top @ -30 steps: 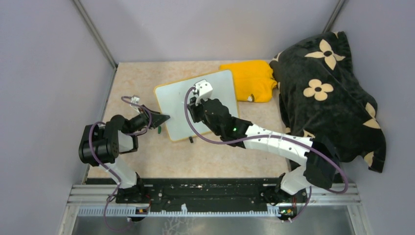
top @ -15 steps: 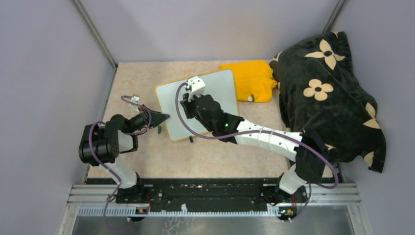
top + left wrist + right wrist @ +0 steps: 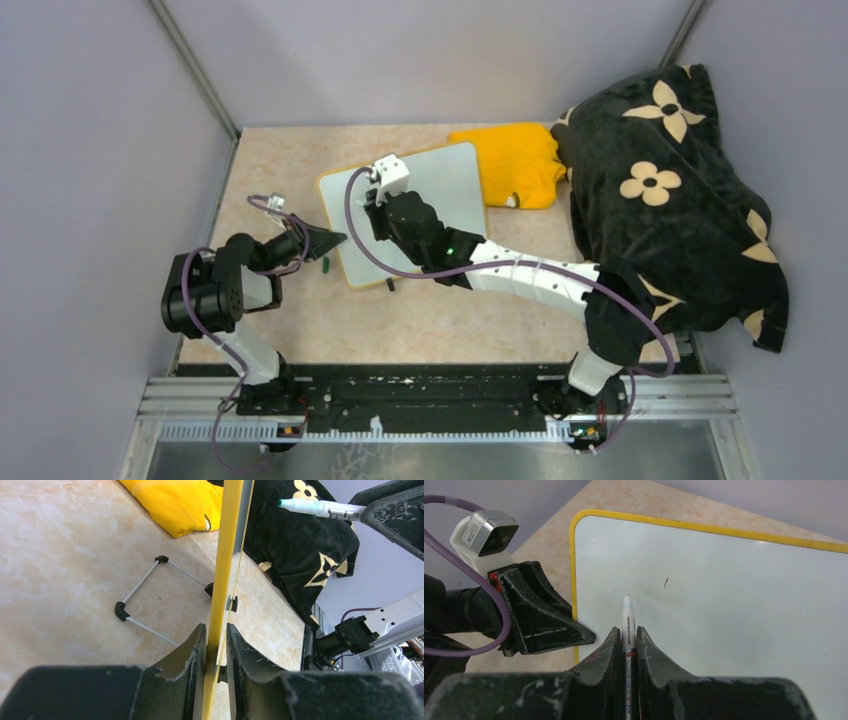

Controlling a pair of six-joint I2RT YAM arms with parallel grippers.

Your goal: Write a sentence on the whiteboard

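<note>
Gripping whiteboard point(image 3: 724, 595) rim with left claw point(image 3: 216, 641), right claw point(image 3: 627, 636) clamped on marker point(image 3: 627, 614), whiteboard partly hidden under right arm point(image 3: 530, 280)

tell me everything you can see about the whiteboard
The flat glossy white rectangular whiteboard has rounded corners and a thin yellow rim. Its face is nearly blank: one short dark mark, no words. It sits skewed mid-table beside a folded yellow cloth. The black left gripper pinches its left rim; a thin wire stand with black corner pieces shows beneath. The right gripper's green-tipped white marker points at its face; contact cannot be told.
</note>
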